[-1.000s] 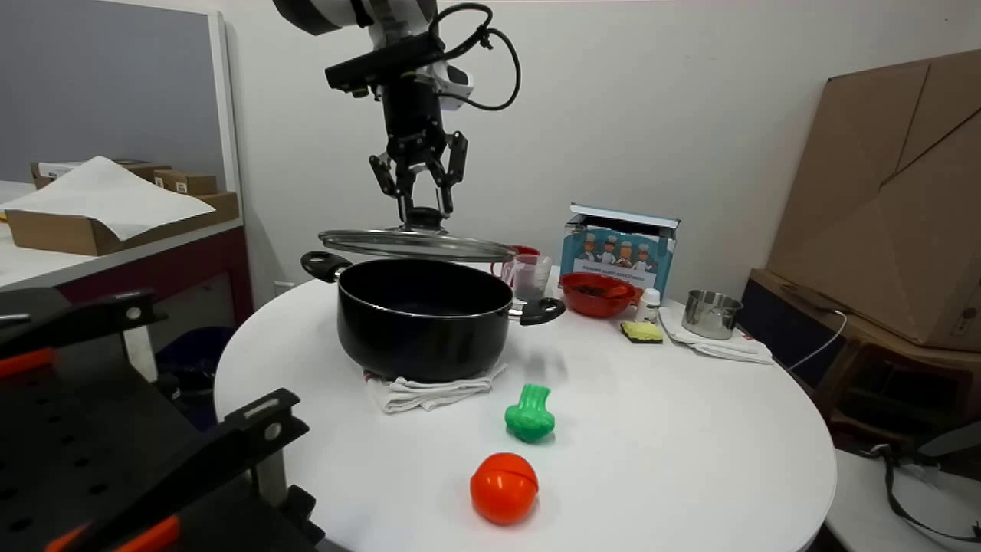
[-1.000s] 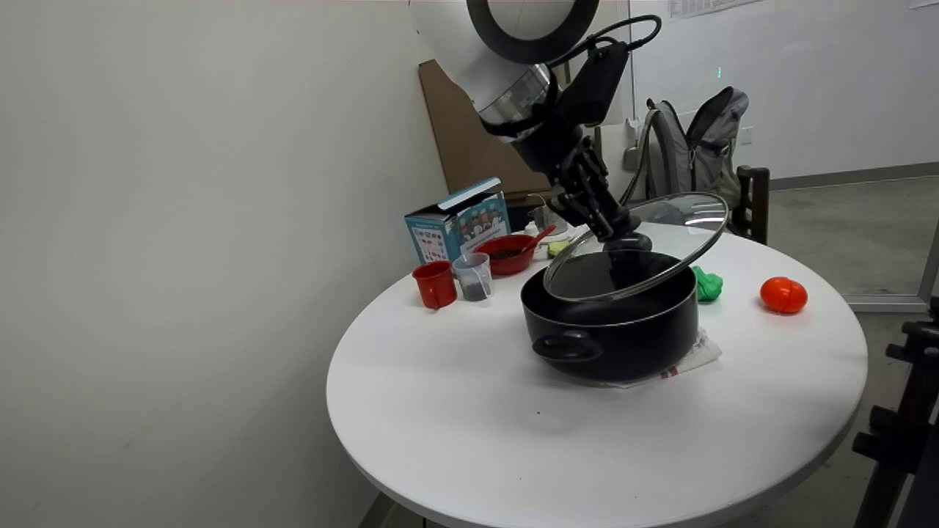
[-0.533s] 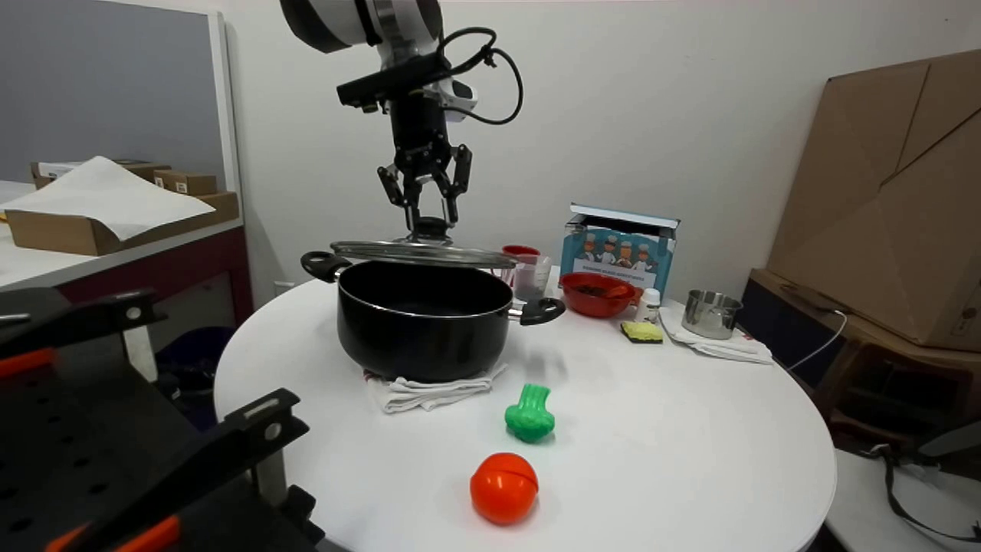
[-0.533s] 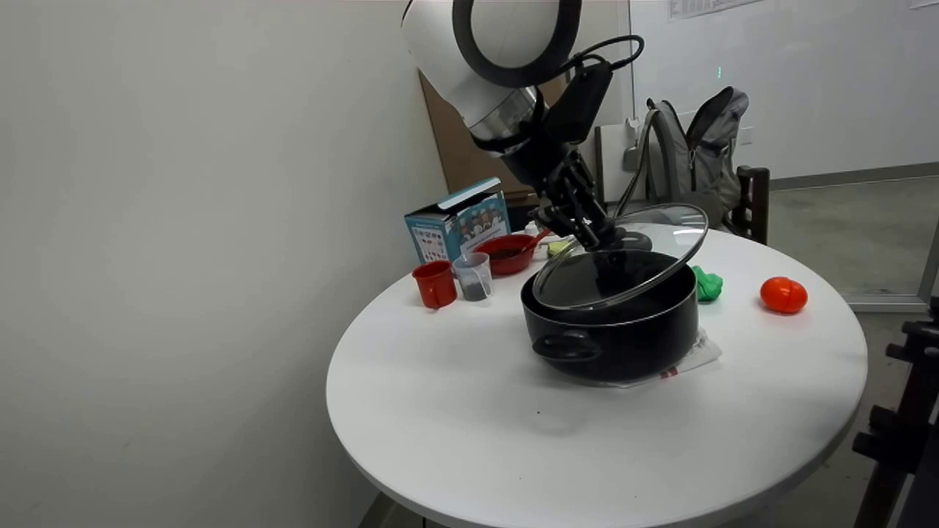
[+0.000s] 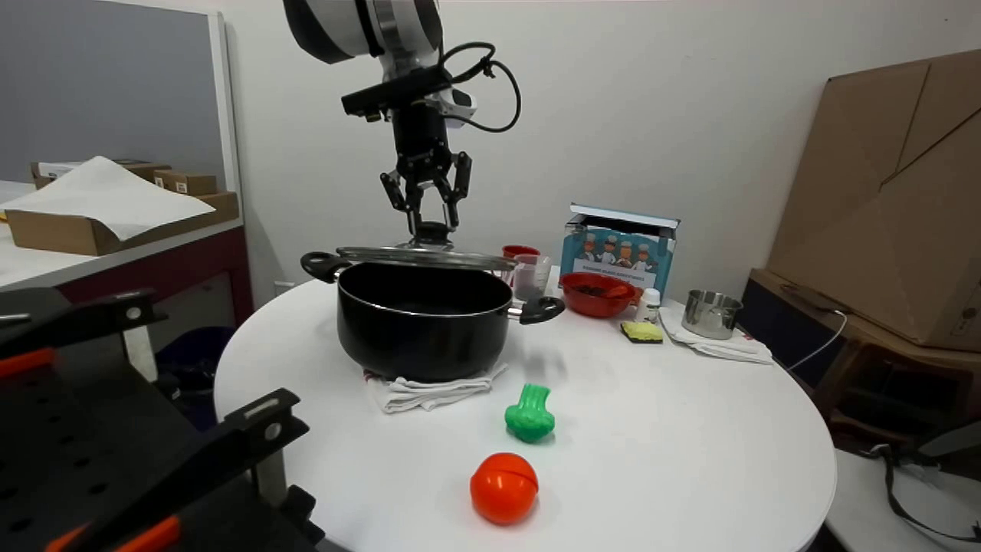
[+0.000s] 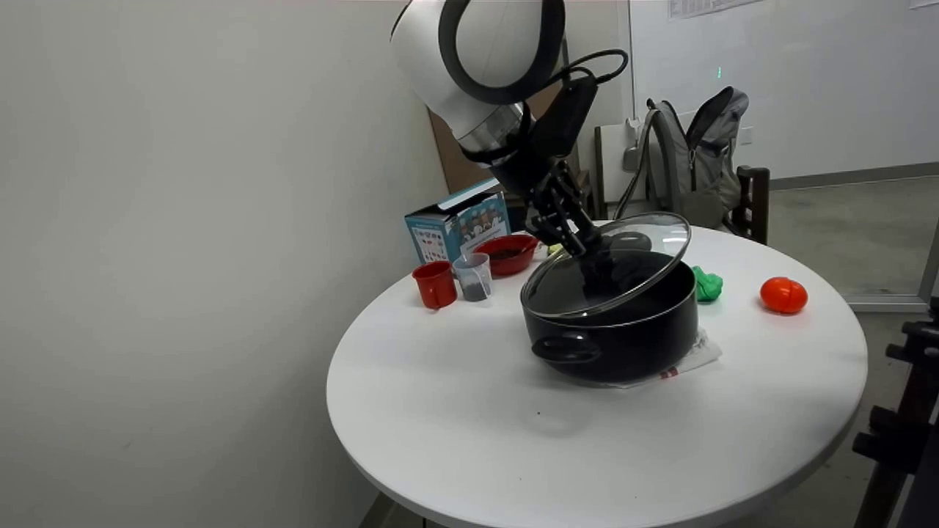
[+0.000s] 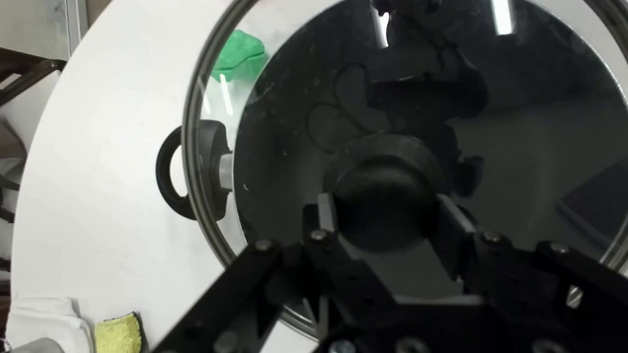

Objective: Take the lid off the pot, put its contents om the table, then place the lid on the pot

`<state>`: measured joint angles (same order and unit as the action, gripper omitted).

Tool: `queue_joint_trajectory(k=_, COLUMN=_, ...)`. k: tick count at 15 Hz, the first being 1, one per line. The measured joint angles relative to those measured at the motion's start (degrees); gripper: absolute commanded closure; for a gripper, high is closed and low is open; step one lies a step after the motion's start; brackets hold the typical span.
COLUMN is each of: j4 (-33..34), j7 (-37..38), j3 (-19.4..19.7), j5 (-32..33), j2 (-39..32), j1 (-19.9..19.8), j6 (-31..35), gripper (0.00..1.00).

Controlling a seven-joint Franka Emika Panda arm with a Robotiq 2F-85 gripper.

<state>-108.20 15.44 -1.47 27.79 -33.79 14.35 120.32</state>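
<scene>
Your gripper (image 5: 433, 220) clamps the knob (image 7: 385, 193) of the lid (image 6: 623, 273), which slants over the pot (image 6: 616, 352) in an exterior view: left edge lower, right edge raised, knob pointing up and left. The pot's handles (image 5: 542, 310) line up roughly left to right in an exterior view.

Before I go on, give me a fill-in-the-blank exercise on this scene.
The gripper holds the lid by its knob, tilted over the black ____.
The ball lies on the round white ____.
The piece nearest the ball is coloured ____.
The bowl is coloured ____.
Missing words: pot; table; green; red.
</scene>
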Motion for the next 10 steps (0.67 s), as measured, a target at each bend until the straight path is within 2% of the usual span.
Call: queue_joint_trajectory(k=10, j4=0.88, j7=0.40, j3=0.19, j5=0.00, j2=-0.91, j1=0.38, j6=0.42, gripper=0.76)
